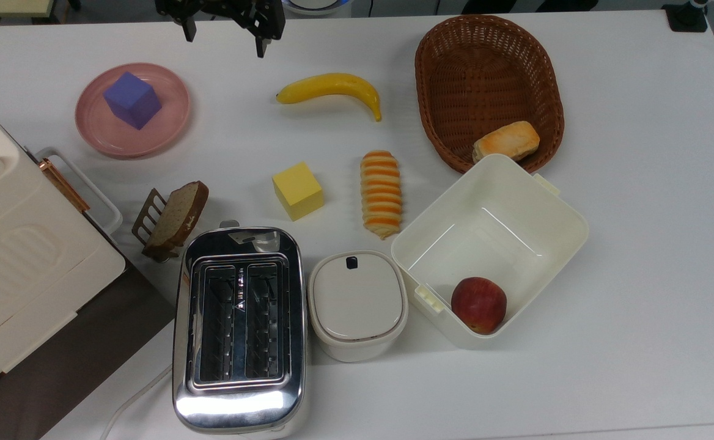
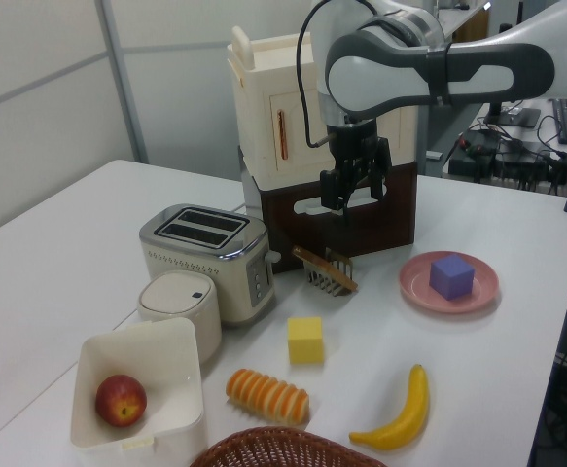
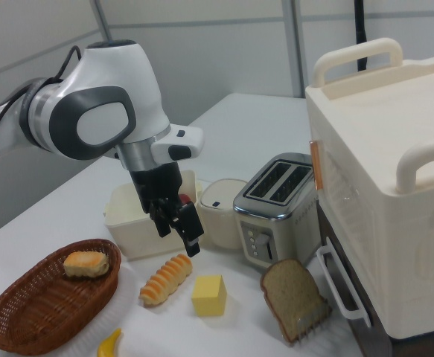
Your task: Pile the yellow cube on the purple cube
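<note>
1. White tabletop (image 1: 638,275) carries everything, a smooth matte surface crowded with kitchen props.
2. High above it the gripper (image 1: 225,38) hangs with its two dark fingers spread apart and nothing between them.
3. On the bare table sits the yellow cube (image 1: 298,190), between a slice of bread (image 1: 176,214) in a wire rack and a ridged orange-striped pastry (image 1: 382,193), just beyond the toaster (image 1: 239,327) in the top view.
4. Well apart from it, towards the top view's upper left, the purple cube (image 1: 132,99) rests on a pink plate (image 1: 173,116), turned a little against the plate's round rim.
5. The step in hand looks like the reach for the yellow cube, with nothing yet grasped.
6. To do it well, I would come straight down over the cube's centre and turn the wrist so the fingers meet two opposite flat faces, not the corners.
7. The cube sits slightly rotated on the table, so that wrist turn probably matters.
8. Keep clear of the pastry and the bread while descending.
9. Both cubes are plain, sharp-edged and matte, so they likely grip well and stack flat.
10. The toaster is shiny chrome, the basket (image 1: 442,73) woven brown wicker, the banana (image 1: 332,87) smooth and curved.
</note>
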